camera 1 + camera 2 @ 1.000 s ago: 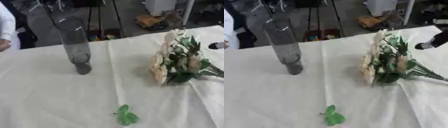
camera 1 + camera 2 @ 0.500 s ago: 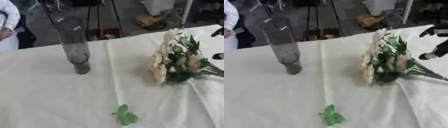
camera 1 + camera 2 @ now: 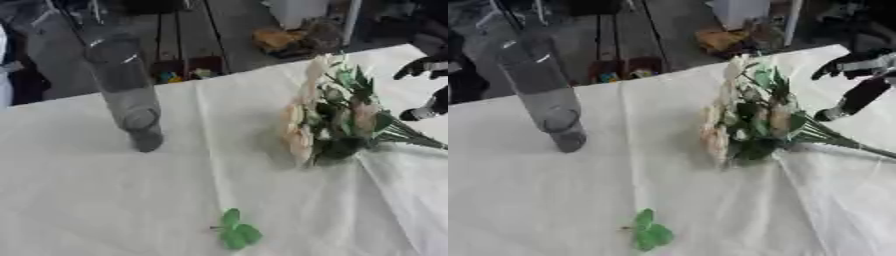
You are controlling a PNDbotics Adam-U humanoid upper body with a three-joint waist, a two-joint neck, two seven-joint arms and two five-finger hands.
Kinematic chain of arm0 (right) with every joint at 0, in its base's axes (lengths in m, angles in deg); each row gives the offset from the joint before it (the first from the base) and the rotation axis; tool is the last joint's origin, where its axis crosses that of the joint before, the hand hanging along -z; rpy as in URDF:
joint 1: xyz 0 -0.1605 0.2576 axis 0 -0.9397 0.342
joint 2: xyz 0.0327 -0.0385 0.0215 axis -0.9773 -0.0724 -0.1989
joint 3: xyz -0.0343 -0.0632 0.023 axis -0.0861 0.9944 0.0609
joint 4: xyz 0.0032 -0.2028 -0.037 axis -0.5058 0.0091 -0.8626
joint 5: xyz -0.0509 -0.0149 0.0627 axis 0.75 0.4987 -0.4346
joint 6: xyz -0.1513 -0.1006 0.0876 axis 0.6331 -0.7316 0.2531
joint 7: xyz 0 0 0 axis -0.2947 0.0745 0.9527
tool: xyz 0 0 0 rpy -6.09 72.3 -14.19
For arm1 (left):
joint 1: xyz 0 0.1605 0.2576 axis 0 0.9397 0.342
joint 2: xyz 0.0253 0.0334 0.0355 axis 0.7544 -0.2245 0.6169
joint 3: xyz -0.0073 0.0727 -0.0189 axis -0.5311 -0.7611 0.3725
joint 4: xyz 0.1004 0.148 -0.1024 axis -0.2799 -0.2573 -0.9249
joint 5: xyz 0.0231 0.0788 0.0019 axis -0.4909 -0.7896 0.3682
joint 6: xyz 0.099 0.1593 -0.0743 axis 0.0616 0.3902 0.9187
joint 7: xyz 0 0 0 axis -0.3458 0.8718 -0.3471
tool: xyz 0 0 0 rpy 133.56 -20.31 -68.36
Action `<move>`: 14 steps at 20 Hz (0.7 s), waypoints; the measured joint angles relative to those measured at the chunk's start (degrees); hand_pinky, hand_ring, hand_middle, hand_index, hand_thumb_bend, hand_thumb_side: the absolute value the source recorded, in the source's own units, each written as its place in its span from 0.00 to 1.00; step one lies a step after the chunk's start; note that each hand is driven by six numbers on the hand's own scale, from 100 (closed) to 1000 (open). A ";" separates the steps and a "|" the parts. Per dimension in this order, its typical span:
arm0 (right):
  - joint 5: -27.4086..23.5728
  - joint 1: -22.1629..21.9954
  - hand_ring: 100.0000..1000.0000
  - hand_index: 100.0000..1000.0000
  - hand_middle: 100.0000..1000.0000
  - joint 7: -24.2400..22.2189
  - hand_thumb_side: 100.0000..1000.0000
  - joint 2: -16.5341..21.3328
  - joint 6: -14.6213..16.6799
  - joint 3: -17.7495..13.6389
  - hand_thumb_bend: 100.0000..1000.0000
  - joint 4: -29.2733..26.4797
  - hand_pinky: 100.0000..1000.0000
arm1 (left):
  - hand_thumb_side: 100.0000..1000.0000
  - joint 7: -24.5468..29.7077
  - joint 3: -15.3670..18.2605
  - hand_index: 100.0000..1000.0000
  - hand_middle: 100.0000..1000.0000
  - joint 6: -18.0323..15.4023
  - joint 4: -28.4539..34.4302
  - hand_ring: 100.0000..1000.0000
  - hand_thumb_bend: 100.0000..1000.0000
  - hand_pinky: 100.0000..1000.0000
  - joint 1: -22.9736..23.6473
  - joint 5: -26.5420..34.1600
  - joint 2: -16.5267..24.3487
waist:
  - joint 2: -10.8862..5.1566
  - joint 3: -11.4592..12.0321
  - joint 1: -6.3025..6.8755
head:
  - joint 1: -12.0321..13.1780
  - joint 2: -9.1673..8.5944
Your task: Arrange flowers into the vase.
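Right robot hand [image 3: 852, 82] hovers open beside the flower bunch [image 3: 754, 120]; vase [image 3: 546, 97] stands well apart.

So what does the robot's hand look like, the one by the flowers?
Only the right hand shows, at the right edge near the flowers. It is mostly black, with long thin fingers like sticks. There is a pale silvery band on an upper finger, and a light patch behind the black tip of the lower one. No cables or markings can be made out.
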 measured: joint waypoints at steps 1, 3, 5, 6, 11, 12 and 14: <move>0.00 0.01 0.99 1.00 1.00 -0.01 0.43 -0.24 -0.01 0.22 0.39 0.05 0.89 | 1.00 0.00 0.00 0.97 0.87 0.00 0.00 1.00 0.37 0.89 -0.01 0.00 -0.01 | 0.00 0.00 0.02 | 0.02 -0.01; 0.00 0.03 0.99 1.00 1.00 0.06 0.42 -0.80 0.04 0.61 0.38 0.34 0.88 | 1.00 0.00 0.00 0.97 0.87 0.00 0.00 1.00 0.37 0.89 -0.04 0.00 -0.02 | 0.00 0.04 0.08 | 0.05 -0.06; 0.08 0.04 0.98 1.00 0.99 0.14 0.41 -1.17 0.08 1.03 0.38 0.69 0.88 | 1.00 0.00 0.00 0.97 0.87 0.00 0.00 1.00 0.37 0.89 -0.08 0.01 -0.02 | 0.00 0.13 0.16 | 0.11 -0.22; 0.15 0.04 0.98 1.00 0.99 0.16 0.40 -1.39 0.09 1.27 0.38 0.95 0.88 | 1.00 0.00 0.00 0.97 0.87 0.00 0.00 1.00 0.37 0.89 -0.09 0.01 -0.02 | 0.00 0.18 0.19 | 0.15 -0.26; 0.54 -0.19 0.98 1.00 0.99 0.19 0.39 -2.19 0.16 2.13 0.38 2.35 0.88 | 1.00 0.01 -0.01 0.97 0.87 0.00 0.00 1.00 0.37 0.89 -0.15 0.01 -0.04 | 0.02 0.30 0.24 | 0.23 -0.48; 0.57 -0.49 0.98 1.00 0.99 0.17 0.39 -2.39 0.16 2.31 0.39 2.68 0.88 | 1.00 0.01 -0.01 0.97 0.87 0.00 0.00 1.00 0.37 0.89 -0.16 0.01 -0.05 | 0.04 0.30 0.24 | 0.24 -0.49; 0.59 -0.90 0.98 1.00 0.99 0.17 0.38 -2.77 0.16 2.43 0.39 3.37 0.88 | 1.00 0.01 -0.01 0.97 0.87 0.00 0.00 1.00 0.36 0.89 -0.19 0.01 -0.06 | 0.14 0.29 0.28 | 0.26 -0.50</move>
